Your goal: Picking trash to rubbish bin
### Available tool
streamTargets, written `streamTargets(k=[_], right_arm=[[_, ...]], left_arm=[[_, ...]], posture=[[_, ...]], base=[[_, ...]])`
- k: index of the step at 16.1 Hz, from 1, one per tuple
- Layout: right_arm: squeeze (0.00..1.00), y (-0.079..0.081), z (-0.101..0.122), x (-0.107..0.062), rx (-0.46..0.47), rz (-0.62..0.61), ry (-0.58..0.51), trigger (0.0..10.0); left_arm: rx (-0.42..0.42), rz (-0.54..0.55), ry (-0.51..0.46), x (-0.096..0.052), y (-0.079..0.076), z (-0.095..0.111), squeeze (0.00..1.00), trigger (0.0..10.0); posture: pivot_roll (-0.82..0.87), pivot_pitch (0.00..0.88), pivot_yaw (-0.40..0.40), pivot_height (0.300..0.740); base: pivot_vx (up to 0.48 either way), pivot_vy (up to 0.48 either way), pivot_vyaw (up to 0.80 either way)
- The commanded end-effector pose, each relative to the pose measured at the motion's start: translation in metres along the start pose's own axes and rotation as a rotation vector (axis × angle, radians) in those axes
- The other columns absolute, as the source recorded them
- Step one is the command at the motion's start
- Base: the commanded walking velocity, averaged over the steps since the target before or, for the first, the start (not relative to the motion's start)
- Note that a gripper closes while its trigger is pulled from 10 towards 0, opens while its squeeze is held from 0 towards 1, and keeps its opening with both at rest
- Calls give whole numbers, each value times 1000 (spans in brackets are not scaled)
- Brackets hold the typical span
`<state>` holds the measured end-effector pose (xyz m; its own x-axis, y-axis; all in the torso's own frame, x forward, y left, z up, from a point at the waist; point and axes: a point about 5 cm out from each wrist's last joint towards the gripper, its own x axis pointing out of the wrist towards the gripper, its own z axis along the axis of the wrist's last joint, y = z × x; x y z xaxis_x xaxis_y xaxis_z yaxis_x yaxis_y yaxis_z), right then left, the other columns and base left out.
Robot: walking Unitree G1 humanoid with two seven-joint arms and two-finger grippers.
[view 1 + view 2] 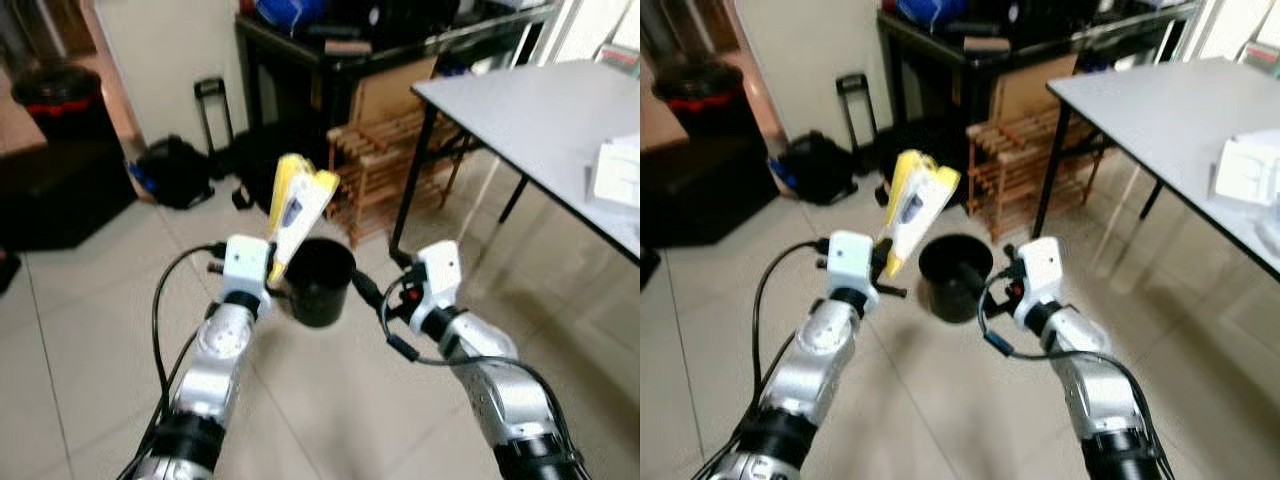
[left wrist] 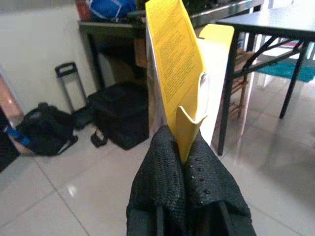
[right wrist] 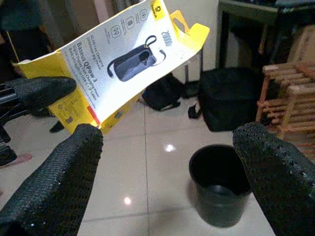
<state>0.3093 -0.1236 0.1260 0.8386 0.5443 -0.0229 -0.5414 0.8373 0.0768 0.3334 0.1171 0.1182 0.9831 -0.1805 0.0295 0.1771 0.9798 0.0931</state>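
Note:
My left gripper point(image 2: 184, 158) is shut on the lower edge of a yellow and white cardboard package point(image 2: 177, 73). It holds the package point(image 1: 298, 205) upright in the air, just left of and above a small black bin point(image 1: 318, 280). The bin stands on the tiled floor between my two arms, and its inside point(image 3: 219, 189) looks empty. To the right of the bin my right gripper point(image 3: 167, 167) is open, its fingers point(image 3: 64, 177) spread wide with nothing between them. The package's printed face point(image 3: 123, 64) is turned toward that gripper.
A grey table point(image 1: 540, 110) with black legs stands at the right, with white items on it. Behind the bin are a wooden rack point(image 1: 385, 170), a dark shelf, black bags point(image 1: 175, 170) and a trolley handle point(image 1: 212, 110) by the wall. Bare tiles lie near me.

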Motion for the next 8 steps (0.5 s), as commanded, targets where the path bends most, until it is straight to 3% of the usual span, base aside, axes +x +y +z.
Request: streamTargets(k=[1, 8], right_arm=[[0, -6, 2, -3, -24, -23, 1, 10000], [0, -6, 1, -3, -29, -30, 1, 10000]], left_arm=[[-8, -34, 1, 1, -10, 1, 0, 10000], [-9, -31, 2, 2, -9, 1, 0, 10000]], posture=[[-67, 85, 46, 740], [-63, 105, 47, 740]], base=[[375, 0, 0], [377, 0, 0]])
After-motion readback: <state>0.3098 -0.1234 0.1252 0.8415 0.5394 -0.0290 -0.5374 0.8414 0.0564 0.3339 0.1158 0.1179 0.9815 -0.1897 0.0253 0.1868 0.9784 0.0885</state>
